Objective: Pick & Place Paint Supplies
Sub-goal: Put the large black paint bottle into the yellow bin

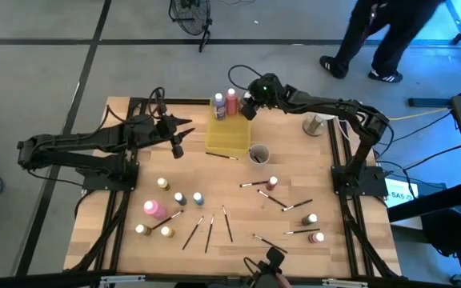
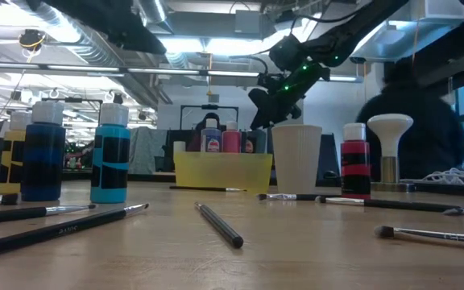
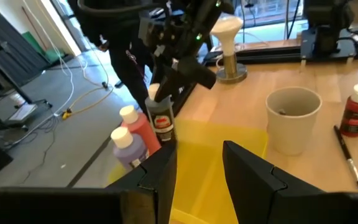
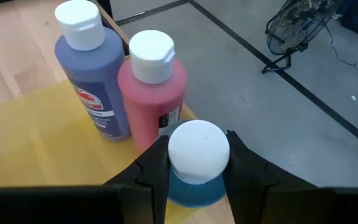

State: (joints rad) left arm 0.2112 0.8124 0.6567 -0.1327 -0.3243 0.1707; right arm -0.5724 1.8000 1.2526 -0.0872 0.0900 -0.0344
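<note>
The right hand (image 4: 194, 163) grips a blue paint bottle (image 4: 194, 177) over the yellow tray (image 1: 229, 134), beside the purple bottle (image 4: 92, 78) and red bottle (image 4: 154, 87) standing inside. The left hand (image 3: 197, 168), empty, is partly open.

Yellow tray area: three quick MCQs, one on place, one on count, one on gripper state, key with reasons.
1. Where is the right gripper?
A. over the tray's far corner
B. by the front edge
C. over the cup

2. How many bottles already stand in the yellow tray?
A. none
B. two
C. five

3. The right gripper is:
A. open, empty
B. shut on a brush
C. shut on a white-capped blue bottle

A: high view puts it there.
B: purple bottle and pink-red bottle.
C: fingers clamp the white-capped blue bottle.
</note>
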